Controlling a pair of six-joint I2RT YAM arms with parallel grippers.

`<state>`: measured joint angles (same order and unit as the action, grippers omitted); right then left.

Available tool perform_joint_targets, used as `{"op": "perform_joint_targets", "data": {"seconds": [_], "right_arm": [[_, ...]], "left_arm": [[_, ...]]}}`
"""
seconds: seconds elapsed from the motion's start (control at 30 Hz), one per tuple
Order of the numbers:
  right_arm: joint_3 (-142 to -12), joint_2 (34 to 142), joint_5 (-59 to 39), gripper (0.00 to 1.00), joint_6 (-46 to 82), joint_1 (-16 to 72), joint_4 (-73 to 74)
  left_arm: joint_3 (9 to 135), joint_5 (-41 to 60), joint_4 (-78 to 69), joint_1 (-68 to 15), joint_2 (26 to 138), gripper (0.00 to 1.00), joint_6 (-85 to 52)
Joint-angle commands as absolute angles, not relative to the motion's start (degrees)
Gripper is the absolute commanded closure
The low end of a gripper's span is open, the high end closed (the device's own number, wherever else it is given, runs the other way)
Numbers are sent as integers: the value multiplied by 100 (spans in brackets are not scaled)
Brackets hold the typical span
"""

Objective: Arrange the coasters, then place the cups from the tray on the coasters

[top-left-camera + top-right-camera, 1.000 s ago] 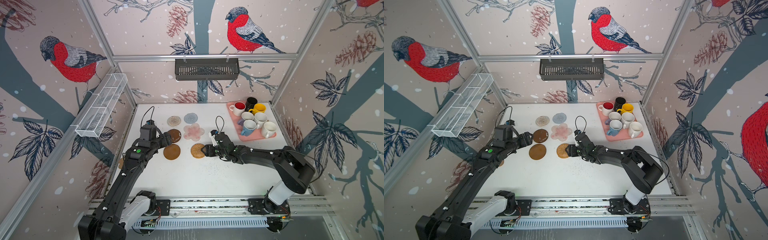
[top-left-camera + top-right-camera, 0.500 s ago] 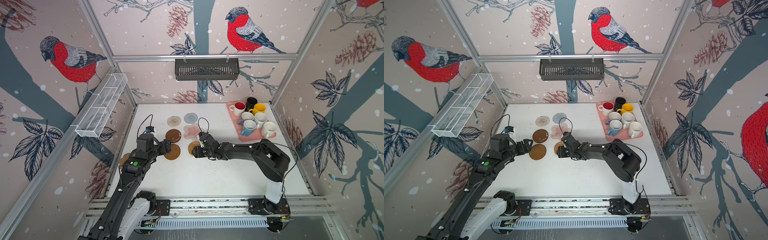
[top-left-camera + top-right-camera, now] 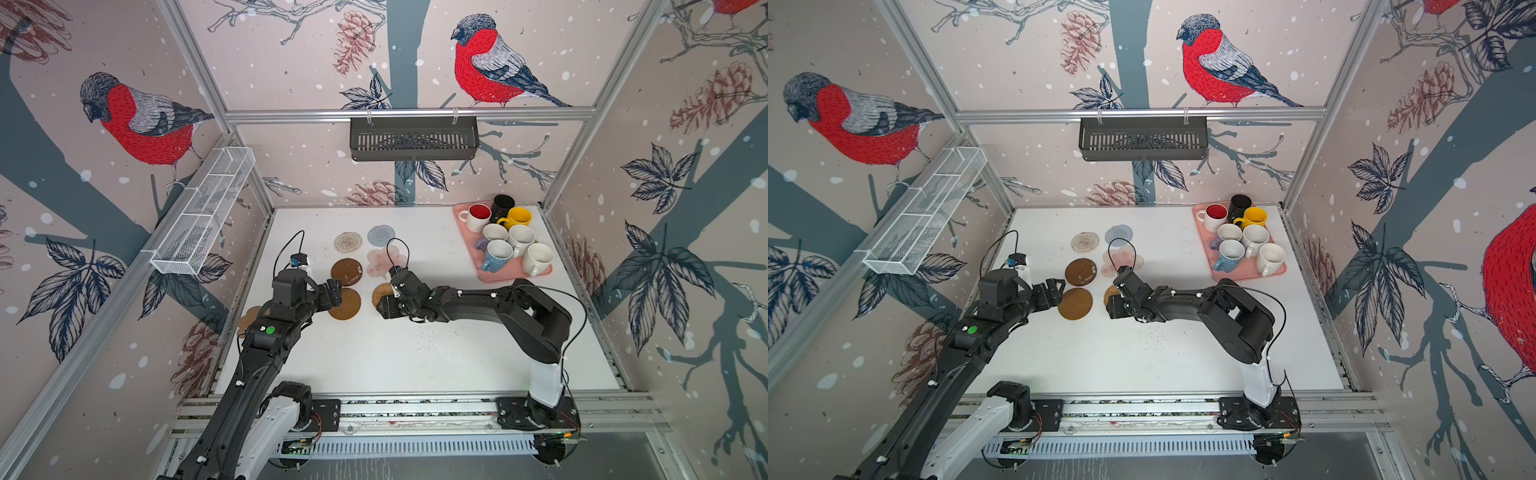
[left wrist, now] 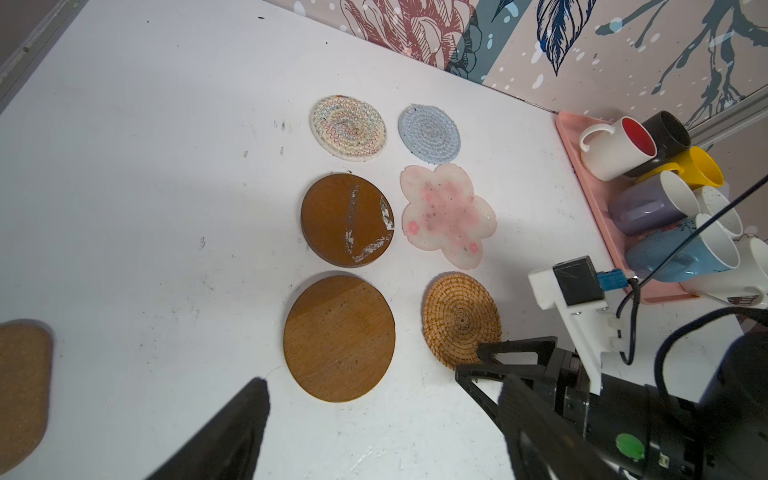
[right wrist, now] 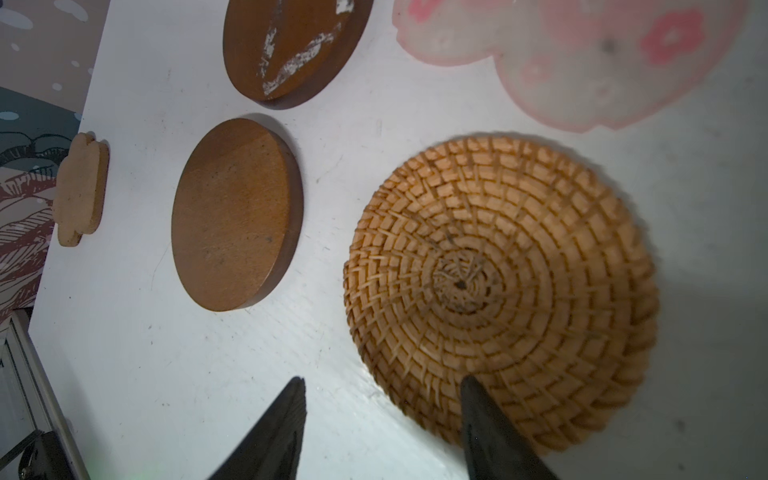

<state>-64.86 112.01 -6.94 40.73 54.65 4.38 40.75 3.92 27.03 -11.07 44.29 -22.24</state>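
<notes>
In both top views the left claw (image 3: 334, 292) hangs just beside the plain brown disc (image 3: 346, 304), its jaws spread wide and empty; the right claw (image 3: 384, 308) reaches across the middle and sits low at the near rim of the wicker round (image 3: 379, 289), jaws partly apart, clasping nothing. Beyond the two claws lie the scratched brown disc (image 3: 347, 272), the pink flower (image 3: 379, 262), the beige woven round (image 3: 348, 242) and the grey-blue woven round (image 3: 381, 235). With the two nearer coasters they form two columns, each piece apart from its neighbours, presumably so every one can take a cup. The cork flower (image 3: 246, 320) lies behind the left claw at the table's edge, outside that grid. The tray (image 3: 511, 276) sits well beyond the right claw, against the far corner, with the cups (image 3: 497, 254) packed on it; none stands on a coaster yet.

In the left wrist view the plain brown disc lies flat just ahead of the spread fingers (image 4: 245, 415); the wicker round sits beside it with the right claw's dark frame over its near rim; the cork flower lies off to the outer side.

In the right wrist view one fingertip (image 5: 478, 399) overlaps the wicker round's rim and the other is over bare table. The weave is clear here, but whether that tip presses or only hovers is hard to tell. I judge the right claw is lining the wicker round up under the pink flower; the cork flower looks like the last coaster to bring in.
</notes>
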Motion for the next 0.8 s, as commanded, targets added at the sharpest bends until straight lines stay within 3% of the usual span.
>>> {"op": "perform_joint_targets", "data": {"seconds": [0.0, 0.4, 0.77], "right_arm": [[-6624, 11341, -810, 40, 4144, 5566, 101], [-6929, 10958, -699, 39, 3810, 5498, -42], [-5673, 9246, -684, 33, 3505, 5099, 409]], "left_arm": [[4078, 242, 2546, -1107, 4447, 13, -2205], [4176, -76, 2752, -879, 4895, 14, -2388], [4249, 31, 2813, 46, 5922, 14, -2732]]}}
